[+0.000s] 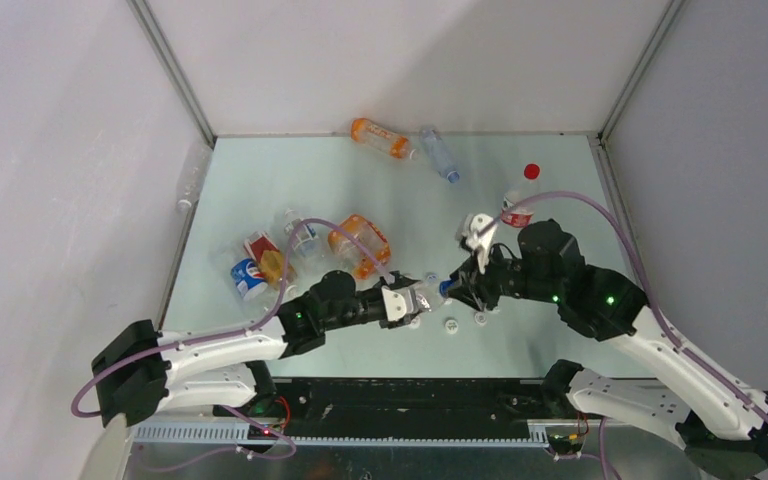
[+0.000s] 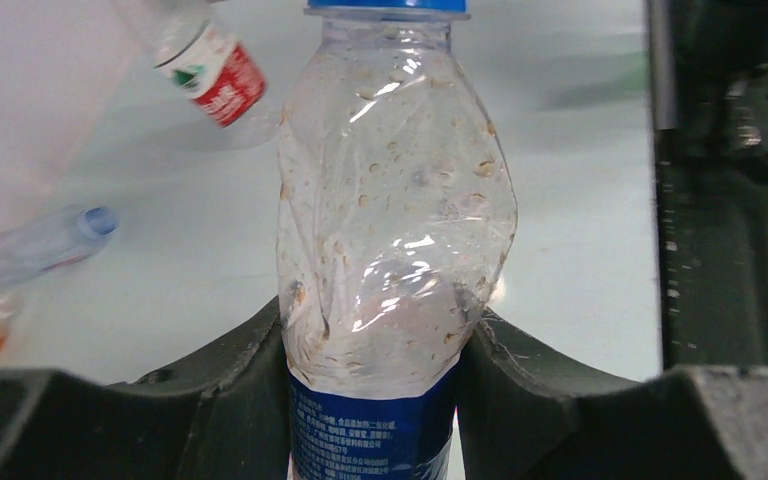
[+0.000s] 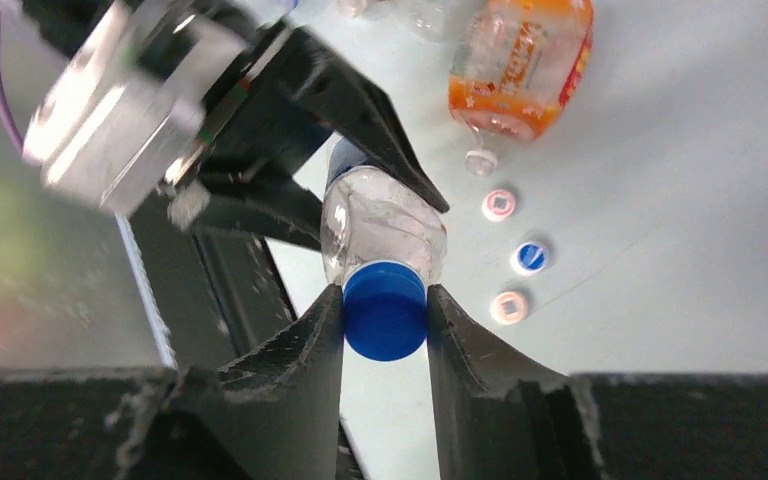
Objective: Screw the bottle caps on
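Gripping a crumpled clear bottle [image 2: 390, 200] low on its body, our left pincer [image 2: 378, 318] is pinched on it just above the blue label. The two dark fingers [image 2: 230, 380] press into the plastic from either side. We hold the bottle over the near middle of the table [image 1: 290, 180], its neck pointing toward our right arm. A blue cap [image 3: 385, 310] sits on that neck, and our right pincer [image 3: 384, 300] is clamped on the cap, one finger touching each side. From above, the two pincers meet nose to nose with the bottle between them.

Several loose caps [image 3: 531, 256] lie on the table near the held bottle — among them one blue, two white with reddish centres. Just beyond them lies an orange bottle [image 3: 520, 60], its neck toward the caps. Further left we see a Pepsi bottle [image 1: 248, 276] lying among a few others, close together. At the far edge lie a second orange bottle [image 1: 380, 137] and, beside it, a slim bottle [image 1: 440, 153] with a blue cap on. Near the right edge, behind our right arm, is a red-label bottle [image 1: 516, 213] with a red cap at its far end.
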You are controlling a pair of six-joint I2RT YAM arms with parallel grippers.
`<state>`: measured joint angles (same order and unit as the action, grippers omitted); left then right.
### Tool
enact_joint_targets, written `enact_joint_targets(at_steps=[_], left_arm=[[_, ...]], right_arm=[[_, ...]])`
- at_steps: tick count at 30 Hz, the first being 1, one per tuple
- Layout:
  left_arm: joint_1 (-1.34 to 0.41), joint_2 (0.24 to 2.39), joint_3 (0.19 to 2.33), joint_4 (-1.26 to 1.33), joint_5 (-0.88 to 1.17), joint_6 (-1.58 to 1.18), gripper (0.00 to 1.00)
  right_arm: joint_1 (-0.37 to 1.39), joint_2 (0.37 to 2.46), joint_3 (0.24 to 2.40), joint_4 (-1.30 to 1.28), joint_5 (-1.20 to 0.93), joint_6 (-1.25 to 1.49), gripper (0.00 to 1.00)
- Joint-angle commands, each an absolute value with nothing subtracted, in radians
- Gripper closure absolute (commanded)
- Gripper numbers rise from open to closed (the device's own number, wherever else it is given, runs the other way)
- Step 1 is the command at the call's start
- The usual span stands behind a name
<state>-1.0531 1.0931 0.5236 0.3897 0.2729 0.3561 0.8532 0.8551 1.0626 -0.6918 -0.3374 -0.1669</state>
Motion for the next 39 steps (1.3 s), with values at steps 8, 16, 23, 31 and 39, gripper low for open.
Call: enact_joint_targets(at_steps=[8, 16, 23, 31, 39], left_arm=[[-1.098, 1.099, 0.485, 0.647, -0.128, 0.43, 0.77], [-0.994, 1.052, 0.47, 0.529, 0.161, 0.268, 0.78], [-0.953, 1.043, 0.509, 0.429, 0.455, 0.273, 0.77], [-0.95, 1.077, 0.574, 0.346, 0.578, 0.298, 0.76], [-0.95, 1.107, 0.62, 0.3, 0.631, 0.309, 0.76]], right_arm=[[0.849, 0.877, 1.039, -0.526, -0.083, 0.495, 0.62], [0.842, 0.719, 1.029, -0.522, -0.167, -0.048, 0.23], [0.848, 0.685, 1.028, -0.667, -0.375, -0.439, 0.27], [0.859, 0.719, 1.028, -0.724, -0.505, -0.575, 0.34], [0.871, 0.75, 1.029, -0.702, -0.497, -0.591, 0.39]])
